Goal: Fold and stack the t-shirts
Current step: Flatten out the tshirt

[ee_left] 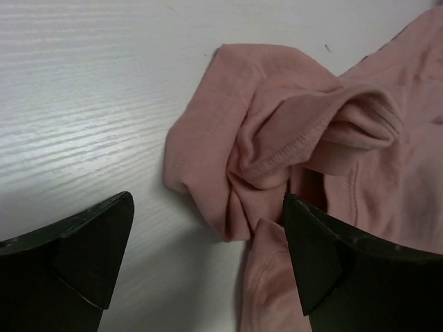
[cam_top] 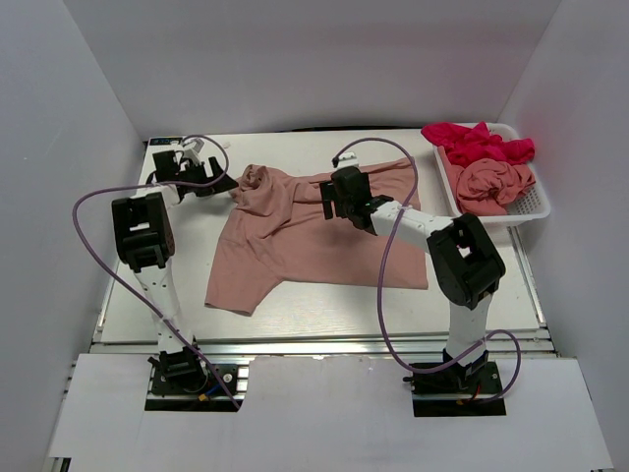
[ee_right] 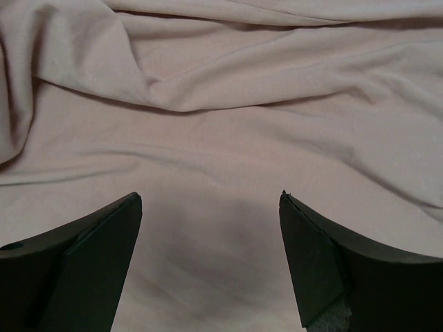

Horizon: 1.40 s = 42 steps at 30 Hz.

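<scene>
- Overhead, the left gripper (cam_top: 218, 183) hangs wide open and empty. The bunched corner of the spread pink t-shirt (cam_top: 295, 246) lies just beyond its fingertips on the table (cam_top: 147, 305).
- In the same view, the right gripper (cam_top: 332, 202) stands released above the upper middle of that shirt. Well off to its right, a white basket (cam_top: 536, 206) holds a magenta t-shirt (cam_top: 477, 143) and a rolled pink t-shirt (cam_top: 491, 182).
- From the left wrist, the crumpled, stitched fold of the pink t-shirt lies ahead between the spread fingers (ee_left: 90, 242). It is closer to the right one, and the left one is over bare table.
- From the right wrist, both fingers (ee_right: 325, 263) are spread over wrinkled pink cloth that fills the view, gripping nothing. I cannot tell whether the tips touch it.
</scene>
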### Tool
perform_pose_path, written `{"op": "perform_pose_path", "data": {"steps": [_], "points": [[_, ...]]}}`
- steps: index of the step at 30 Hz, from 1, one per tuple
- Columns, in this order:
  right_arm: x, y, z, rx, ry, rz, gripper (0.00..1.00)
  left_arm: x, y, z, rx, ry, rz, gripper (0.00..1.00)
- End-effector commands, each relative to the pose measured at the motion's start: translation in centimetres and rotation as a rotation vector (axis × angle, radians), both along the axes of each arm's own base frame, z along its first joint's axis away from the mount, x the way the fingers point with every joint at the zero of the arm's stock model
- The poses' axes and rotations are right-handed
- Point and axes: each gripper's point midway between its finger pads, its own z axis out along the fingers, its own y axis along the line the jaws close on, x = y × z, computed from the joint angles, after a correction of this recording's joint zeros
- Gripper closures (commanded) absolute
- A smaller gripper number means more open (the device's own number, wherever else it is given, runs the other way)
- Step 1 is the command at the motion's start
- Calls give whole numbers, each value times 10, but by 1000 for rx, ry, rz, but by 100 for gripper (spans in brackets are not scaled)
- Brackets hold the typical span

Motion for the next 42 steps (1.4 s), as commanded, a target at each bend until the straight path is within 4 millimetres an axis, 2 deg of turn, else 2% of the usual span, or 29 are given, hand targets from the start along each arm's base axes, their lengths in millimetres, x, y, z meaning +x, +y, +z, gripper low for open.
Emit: {"op": "perform_pose_path", "data": {"steps": [1,6,10,14,15,18,24,25,28,32,38,41,42], "points": [[12,0,18,3,-58,-30,16,-7,-11,45,-83,-57,-28,2],[14,-5,18,-17,-68,-48,16,-16,-22,39,-202,25,-28,2],[15,-7,19,-25,-74,-54,16,-14,-21,44,-202,-12,-11,2],[15,-7,20,-24,-77,-55,16,-4,-19,38,-215,-3,3,2],[16,-7,20,-26,-79,-59,16,-2,-19,32,-227,13,15,4],[16,-9,21,-33,-83,-66,16,9,-14,32,-211,-18,47,8],[16,-11,19,-38,-84,-69,18,24,-3,24,-132,-42,75,28],[16,-11,18,-40,-83,-70,19,24,-2,19,-131,-26,79,36],[17,-11,19,-43,-86,-71,20,23,-3,12,-136,-14,73,47],[18,-12,19,-45,-89,-71,20,20,-4,4,-139,-1,77,48],[19,-12,18,-55,-91,-76,21,15,-5,4,-136,5,66,48],[19,-12,17,-56,-91,-76,22,15,-5,4,-145,8,69,60],[19,-12,15,-60,-88,-77,22,16,-4,2,-145,11,74,74]]}}
